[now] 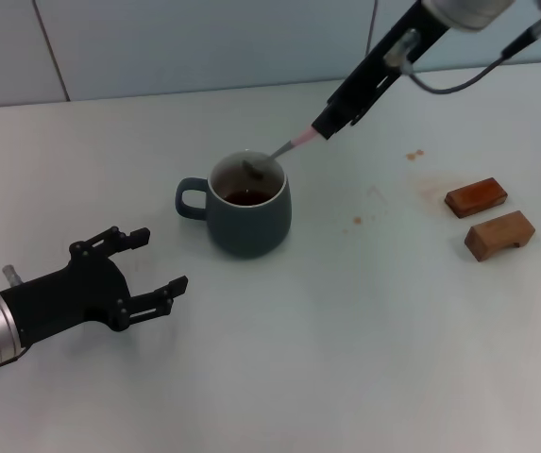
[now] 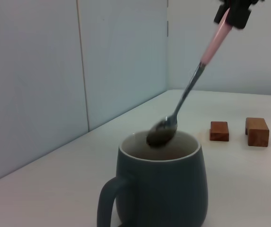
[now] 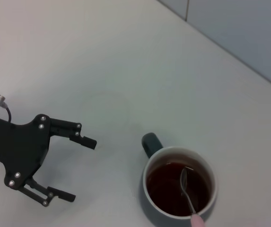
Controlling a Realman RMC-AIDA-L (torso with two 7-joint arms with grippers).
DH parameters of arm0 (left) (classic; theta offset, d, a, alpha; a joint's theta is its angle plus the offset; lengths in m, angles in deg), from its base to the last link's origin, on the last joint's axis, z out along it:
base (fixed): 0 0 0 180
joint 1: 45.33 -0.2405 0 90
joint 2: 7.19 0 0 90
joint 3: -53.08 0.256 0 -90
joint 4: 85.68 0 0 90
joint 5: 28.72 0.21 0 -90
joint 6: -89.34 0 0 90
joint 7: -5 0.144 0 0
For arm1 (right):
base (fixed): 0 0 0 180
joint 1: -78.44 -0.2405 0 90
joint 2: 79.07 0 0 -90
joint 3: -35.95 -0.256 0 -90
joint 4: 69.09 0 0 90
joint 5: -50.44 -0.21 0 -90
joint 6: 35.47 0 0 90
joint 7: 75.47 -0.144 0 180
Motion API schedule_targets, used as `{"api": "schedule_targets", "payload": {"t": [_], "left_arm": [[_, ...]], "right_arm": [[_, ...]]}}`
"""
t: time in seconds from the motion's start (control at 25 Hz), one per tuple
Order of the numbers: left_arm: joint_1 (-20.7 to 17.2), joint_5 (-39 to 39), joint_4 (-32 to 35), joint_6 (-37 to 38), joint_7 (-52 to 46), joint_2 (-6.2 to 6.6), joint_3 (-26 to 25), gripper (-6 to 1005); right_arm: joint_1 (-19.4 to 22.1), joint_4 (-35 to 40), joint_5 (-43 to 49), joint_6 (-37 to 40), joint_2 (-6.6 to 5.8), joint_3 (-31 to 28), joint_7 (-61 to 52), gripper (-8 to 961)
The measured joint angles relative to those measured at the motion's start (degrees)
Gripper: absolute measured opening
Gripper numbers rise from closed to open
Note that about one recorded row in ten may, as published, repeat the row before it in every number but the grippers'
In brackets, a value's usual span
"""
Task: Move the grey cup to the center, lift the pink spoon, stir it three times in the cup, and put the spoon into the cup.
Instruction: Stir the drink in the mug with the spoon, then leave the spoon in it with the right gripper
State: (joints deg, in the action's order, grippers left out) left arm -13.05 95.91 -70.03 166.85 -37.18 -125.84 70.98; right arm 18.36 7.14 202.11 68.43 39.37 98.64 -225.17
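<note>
The grey cup (image 1: 247, 207) stands upright near the middle of the table, handle toward my left side, with brown liquid inside. It also shows in the left wrist view (image 2: 161, 189) and the right wrist view (image 3: 179, 187). My right gripper (image 1: 328, 128) is shut on the pink handle of the pink spoon (image 1: 284, 148) and holds it slanted. The metal bowl of the spoon (image 2: 162, 133) hangs at the cup's rim, over the liquid (image 3: 185, 182). My left gripper (image 1: 152, 267) is open and empty on the table, in front and to the left of the cup, apart from it.
Two brown wooden blocks (image 1: 476, 196) (image 1: 499, 234) lie at the right of the table. Small brown stains (image 1: 414, 155) mark the table to the left of them. A pale wall runs along the table's far edge.
</note>
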Motion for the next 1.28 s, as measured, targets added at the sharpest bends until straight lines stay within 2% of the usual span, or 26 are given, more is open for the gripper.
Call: {"api": "schedule_targets", "payload": {"t": [0.24, 0.36, 0.52, 0.8, 1.08, 1.28], "left_arm": [[0.0, 0.0, 0.0, 0.0, 0.0, 0.0, 0.0, 850], [0.1, 0.0, 0.0, 0.0, 0.0, 0.0, 0.0, 850], [0.1, 0.0, 0.0, 0.0, 0.0, 0.0, 0.0, 850], [-0.2, 0.0, -0.1, 0.3, 0.0, 0.0, 0.0, 850], [-0.4, 0.0, -0.7, 0.3, 0.2, 0.0, 0.0, 850], [-0.4, 0.2, -0.7, 0.2, 0.2, 0.0, 0.0, 850]], "right_arm": [[-3.2, -10.2, 1.1, -4.6, -0.16, 0.1, 1.3, 106], [-5.0, -14.0, 3.8, -6.1, 0.15, 0.5, 1.6, 106], [-7.6, -18.3, 5.6, -6.5, 0.4, 0.7, 1.9, 106], [-9.9, -23.3, 3.0, -10.5, 0.43, 0.6, 3.4, 105], [-9.7, -24.5, 3.5, -12.4, -1.9, 0.0, 3.2, 105], [-9.5, -24.3, 3.5, -8.1, -2.32, -0.2, 2.5, 105]]}}
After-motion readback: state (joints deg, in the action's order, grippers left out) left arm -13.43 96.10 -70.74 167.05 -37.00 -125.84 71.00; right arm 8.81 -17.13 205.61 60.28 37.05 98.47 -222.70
